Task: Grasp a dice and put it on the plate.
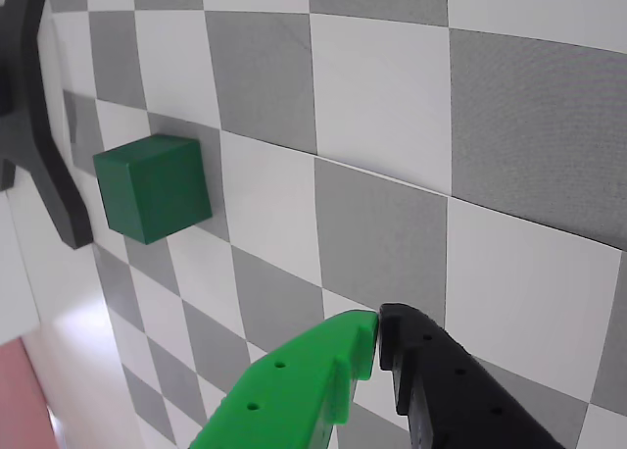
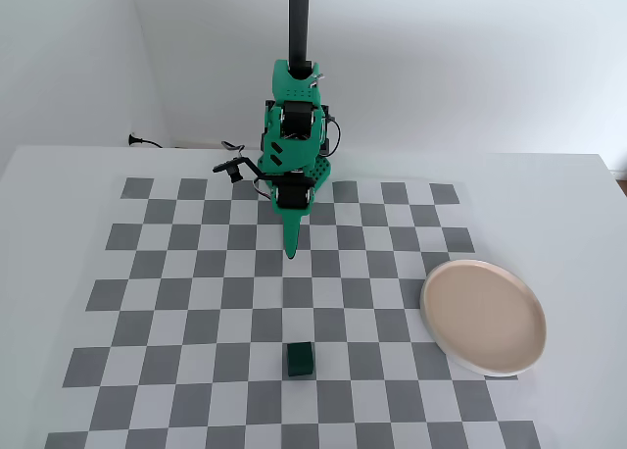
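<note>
The dice (image 2: 300, 360) is a small dark green cube on the checkered mat, near the front in the fixed view. In the wrist view the dice (image 1: 152, 187) lies at the upper left, well away from my fingertips. The pale beige-pink plate (image 2: 483, 317) rests at the mat's right edge with nothing on it. My gripper (image 2: 291, 251) points down over the middle of the mat, about three squares behind the dice. In the wrist view the gripper (image 1: 378, 331) is shut, green and black tips touching, with nothing between them.
A black pole (image 2: 299, 18) rises behind the green arm's base (image 2: 294, 125). A black stand foot (image 1: 39, 145) lies at the left edge of the wrist view, close beyond the dice. The pink patch (image 1: 20, 395) at that view's bottom-left corner is too cut off to identify.
</note>
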